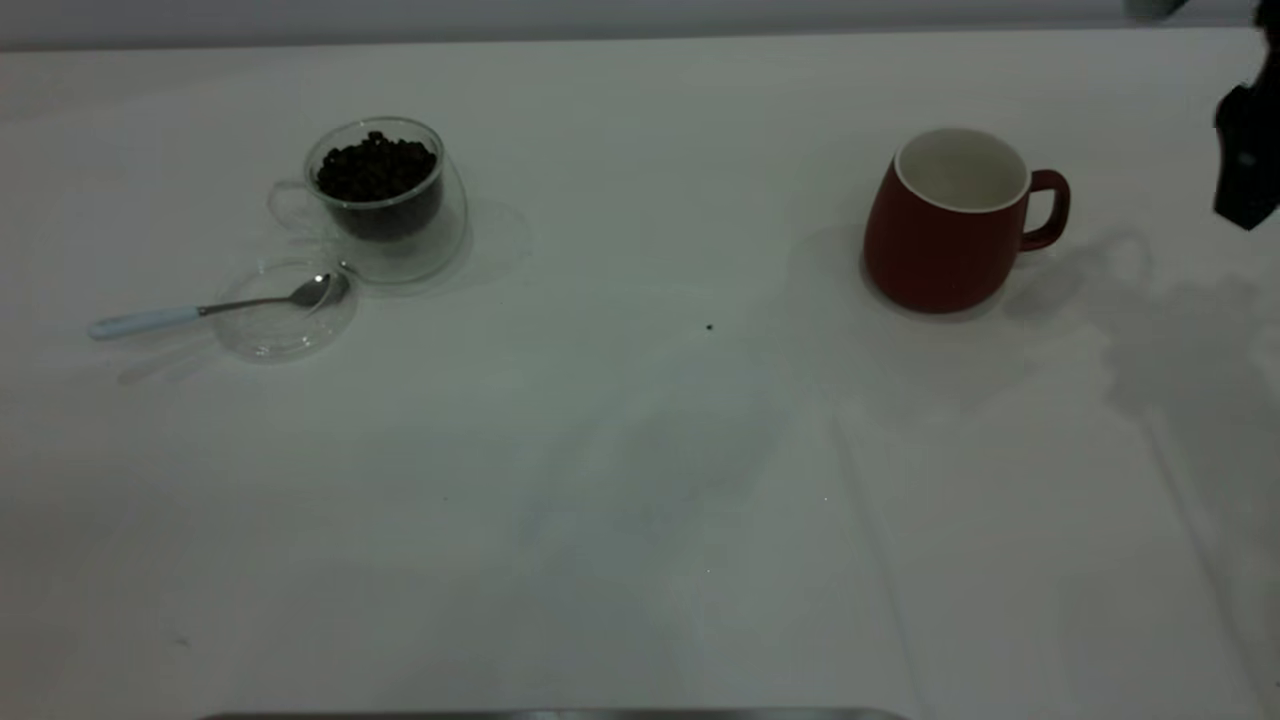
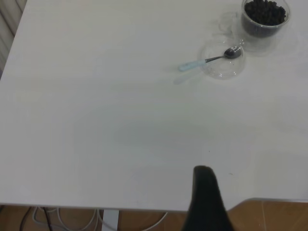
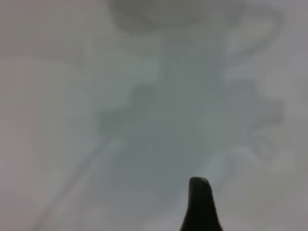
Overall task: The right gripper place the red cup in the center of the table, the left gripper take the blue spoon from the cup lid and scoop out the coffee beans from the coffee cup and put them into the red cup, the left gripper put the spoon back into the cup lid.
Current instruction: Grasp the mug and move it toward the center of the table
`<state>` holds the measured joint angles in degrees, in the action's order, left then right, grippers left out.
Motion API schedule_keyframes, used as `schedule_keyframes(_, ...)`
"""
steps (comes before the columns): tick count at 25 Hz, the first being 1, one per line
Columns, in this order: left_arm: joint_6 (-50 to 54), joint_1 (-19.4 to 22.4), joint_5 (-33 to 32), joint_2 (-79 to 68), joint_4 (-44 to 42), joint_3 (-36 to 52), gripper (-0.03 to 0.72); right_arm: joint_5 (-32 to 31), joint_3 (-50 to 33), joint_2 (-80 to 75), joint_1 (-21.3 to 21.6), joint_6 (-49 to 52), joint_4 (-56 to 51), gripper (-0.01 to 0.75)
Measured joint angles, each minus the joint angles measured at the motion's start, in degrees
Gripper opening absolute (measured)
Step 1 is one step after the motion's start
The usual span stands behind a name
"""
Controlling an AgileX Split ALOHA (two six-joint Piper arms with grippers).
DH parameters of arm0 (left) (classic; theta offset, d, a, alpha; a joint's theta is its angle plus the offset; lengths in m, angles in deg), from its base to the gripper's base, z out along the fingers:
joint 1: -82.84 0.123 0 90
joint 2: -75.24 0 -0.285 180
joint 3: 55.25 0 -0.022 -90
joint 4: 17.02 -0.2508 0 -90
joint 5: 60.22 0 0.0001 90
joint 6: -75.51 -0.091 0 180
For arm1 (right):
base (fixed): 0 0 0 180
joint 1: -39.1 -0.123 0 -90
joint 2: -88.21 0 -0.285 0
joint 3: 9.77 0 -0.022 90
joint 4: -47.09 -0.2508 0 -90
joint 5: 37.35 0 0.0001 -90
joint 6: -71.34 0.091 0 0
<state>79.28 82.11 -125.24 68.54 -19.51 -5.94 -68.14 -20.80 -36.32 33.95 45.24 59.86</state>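
**Clearly, the handle is the hazard**

Nearest us the white table [image 1: 620, 560] lies bare. Farther back, the blue spoon [image 1: 215, 308] rests with its bowl in the cup lid [image 1: 285, 322], just beside the coffee cup [image 1: 385, 200] heaped with coffee beans [image 1: 377, 168]. The red cup [image 1: 945, 222] stands well right of centre. We cannot tell how either claw stands: the right gripper [image 1: 1246, 165] hovers beyond the handle, grasping nothing; the left gripper [image 2: 207, 199] is far off. We fear a glancing approach could tip the mug.
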Motion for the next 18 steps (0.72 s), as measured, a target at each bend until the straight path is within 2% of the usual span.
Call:
schedule_keyframes(11, 0.0, 0.0, 0.0, 0.0, 0.0, 0.0, 0.587, 6.8, 9.6, -12.7, -2.8, -13.5, 3.0, 0.587)
schedule_keyframes(18, 0.0, 0.0, 0.0, 0.0, 0.0, 0.0, 0.587, 7.8, 12.7, -16.2, -6.2, -16.6, 4.5, 0.587)
